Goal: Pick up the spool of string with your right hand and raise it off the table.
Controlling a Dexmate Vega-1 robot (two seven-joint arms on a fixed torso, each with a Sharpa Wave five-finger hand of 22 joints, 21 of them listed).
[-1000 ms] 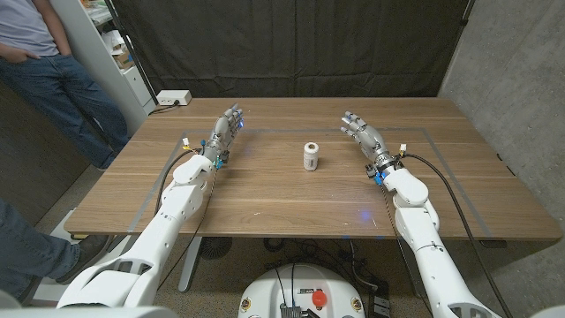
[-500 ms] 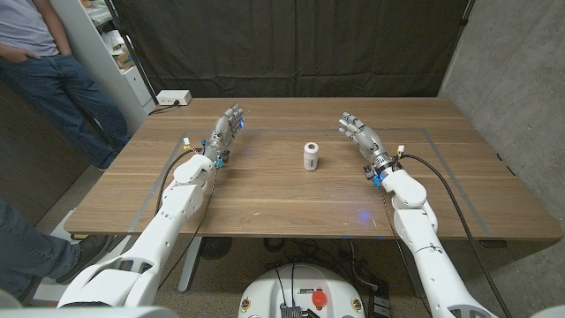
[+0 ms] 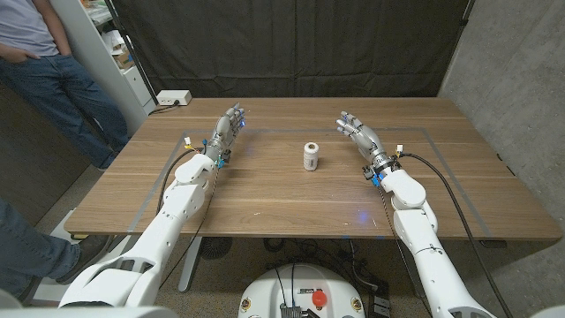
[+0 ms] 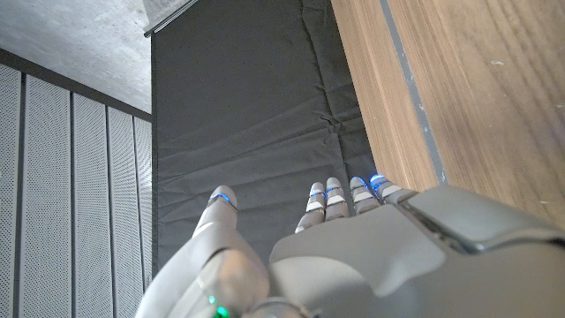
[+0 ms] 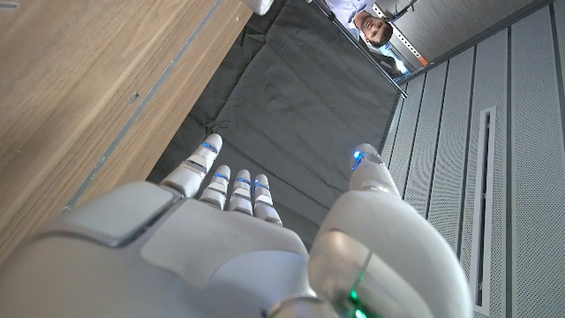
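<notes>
A small white spool of string (image 3: 311, 156) stands upright near the middle of the wooden table (image 3: 291, 199). My right hand (image 3: 358, 134) is to the spool's right and slightly farther back, fingers apart and holding nothing, clear of the spool. In the right wrist view the same hand (image 5: 221, 238) shows from behind with fingers stretched out toward the dark curtain. My left hand (image 3: 226, 131) is at the table's left, well away from the spool, fingers extended and empty; its palm (image 4: 353, 247) shows in the left wrist view.
A white power strip (image 3: 172, 98) lies at the table's far left corner. A person in jeans (image 3: 62, 84) stands beyond the left edge, beside a white shelf. A black curtain hangs behind the table. Grey tape lines mark the tabletop.
My right hand has drifted slightly to the left, toward the spool. The left hand and the spool have stayed put.
</notes>
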